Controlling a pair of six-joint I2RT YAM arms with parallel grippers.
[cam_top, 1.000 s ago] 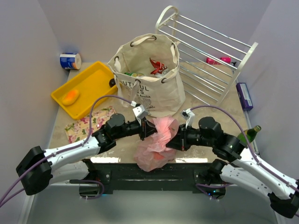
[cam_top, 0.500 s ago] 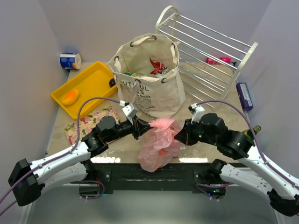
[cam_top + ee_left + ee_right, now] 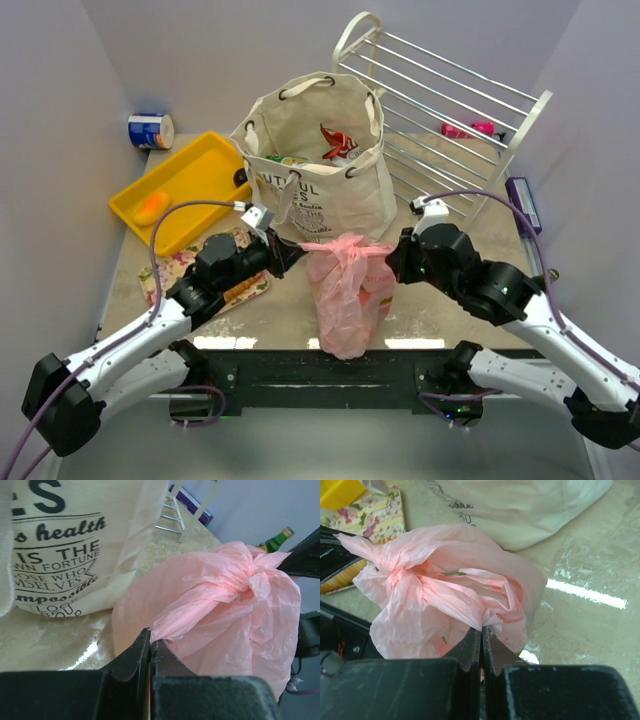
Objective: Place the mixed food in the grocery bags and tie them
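Fig.: tying step. The pink plastic bag (image 3: 347, 295) stands at the centre of the counter's (image 3: 275, 312) front edge, just in front of the canvas tote (image 3: 320, 195). L hand (image 3: 290, 247) and R hand (image 3: 396, 260) are each pinched fully closed on one twisted end of the bag mouth. The ends are stretched taut in opp. directions, presumably to cinch the knot (image 3: 338, 246) btwn them. The tote stands upright w/ a red packet (image 3: 335, 140) inside and looks not yet tied.
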